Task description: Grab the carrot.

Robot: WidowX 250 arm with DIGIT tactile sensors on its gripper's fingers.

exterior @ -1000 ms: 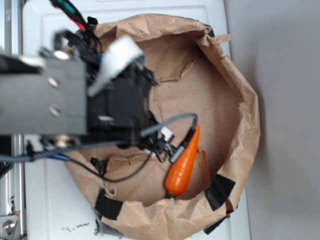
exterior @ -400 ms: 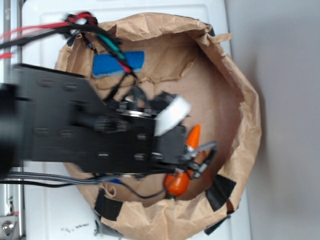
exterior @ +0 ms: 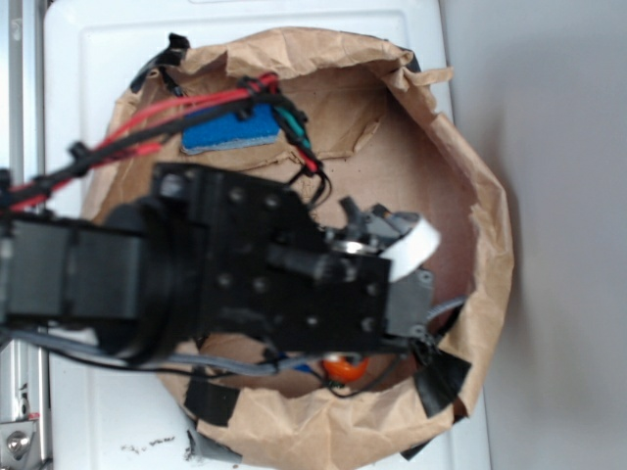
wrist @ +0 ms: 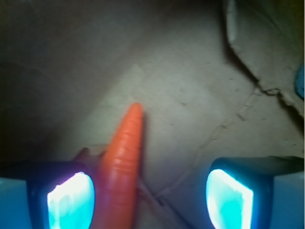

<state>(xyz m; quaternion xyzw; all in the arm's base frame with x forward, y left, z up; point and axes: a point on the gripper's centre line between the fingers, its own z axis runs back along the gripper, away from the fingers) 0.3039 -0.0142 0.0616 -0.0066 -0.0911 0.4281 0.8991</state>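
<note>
Carrot (wrist: 121,162) sits between the end effector (wrist: 150,191) fingers, hard against the finger at 8 o'clock (wrist: 71,193), well clear of the finger at 4 o'clock (wrist: 228,191). Off-centre in the gap. Can't tell whether it touches the near pad.

End effector: spread wide, nothing gripped. Both pads glow cyan in the wrist view.

Long axis in the wrist view runs roughly 6 to 12 o'clock, leaning slightly toward 1. Pointed tip at the 12 end, thick end runs out of frame at the bottom. Ribbed orange surface visible.

Exterior view: the arm (exterior: 196,274) covers most of it, only an orange bit (exterior: 345,368) shows under the black housing at about 6 o'clock of the paper bag (exterior: 480,206). It lies on the brown bag floor, inside the rolled rim, near the black tape patch (exterior: 441,380).

Blue sponge (exterior: 230,129) sits at about 11 o'clock in the bag, well apart from the carrot, partly crossed by red cables (exterior: 147,122).

Bag rests on a white surface (exterior: 98,59).

No readable writing, brands or labels in either view.
</note>
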